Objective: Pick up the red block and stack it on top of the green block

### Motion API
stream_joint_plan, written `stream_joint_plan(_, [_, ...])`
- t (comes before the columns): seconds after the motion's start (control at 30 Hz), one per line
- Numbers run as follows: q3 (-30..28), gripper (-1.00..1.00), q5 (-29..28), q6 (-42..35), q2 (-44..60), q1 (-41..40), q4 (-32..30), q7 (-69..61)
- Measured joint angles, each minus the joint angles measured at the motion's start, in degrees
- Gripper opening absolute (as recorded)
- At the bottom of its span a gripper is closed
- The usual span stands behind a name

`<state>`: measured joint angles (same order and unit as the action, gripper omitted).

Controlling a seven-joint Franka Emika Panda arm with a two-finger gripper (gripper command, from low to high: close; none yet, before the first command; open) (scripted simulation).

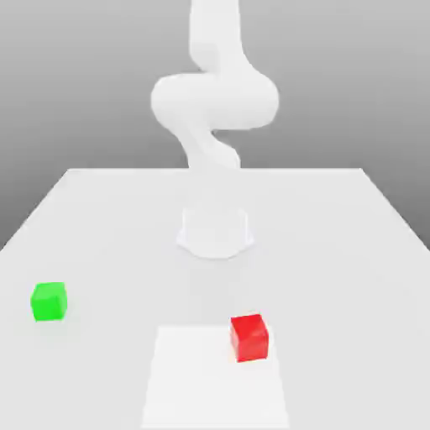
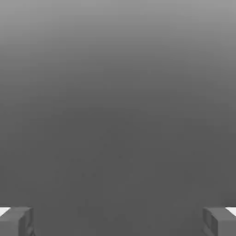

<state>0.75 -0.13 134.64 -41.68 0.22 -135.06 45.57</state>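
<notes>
Blocks apart on the tabletop (image 1: 319, 252)
Red block (image 1: 249, 338) right, green block (image 1: 49, 301) far left; empty jaws (image 2: 118, 222) spread wide.

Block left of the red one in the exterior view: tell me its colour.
Green; the block shows best in the exterior view.

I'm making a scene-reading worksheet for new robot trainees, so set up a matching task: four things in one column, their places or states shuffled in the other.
Things
1. Red block
2. Green block
3. Gripper
4. White sheet-like patch

Places or states
A. Open, nothing between its fingers
B. Toward the exterior view's left, apart from the patch
C. Lies beneath a block
D. At the patch's far right corner

Pairs: 1-D, 2-B, 3-A, 4-C
</notes>
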Motion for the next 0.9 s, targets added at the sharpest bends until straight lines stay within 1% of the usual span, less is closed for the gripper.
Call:
stream_joint_plan(0.37, [2.53, 0.0, -0.67, 14.91, 22.16, 2.01, -16.5, -1.41])
stream_joint_plan(0.57, [3.65, 0.0, 0.35, 24.29, 36.28, 3.69, -26.42, -3.32])
stream_joint_plan(0.63, [3.81, 0.0, 0.14, 27.74, 40.78, 3.82, -27.49, -3.33])
stream_joint_plan(0.8, [2.1, 0.0, -2.61, 36.55, 51.26, 5.0, -26.54, -1.38])
stream_joint_plan(0.83, [1.43, -1.0, -3.05, 38.19, 53.16, 5.56, -26.29, -1.07])
stream_joint_plan(0.9, [1.43, -1.0, -3.07, 38.19, 53.16, 5.56, -26.29, -1.05])
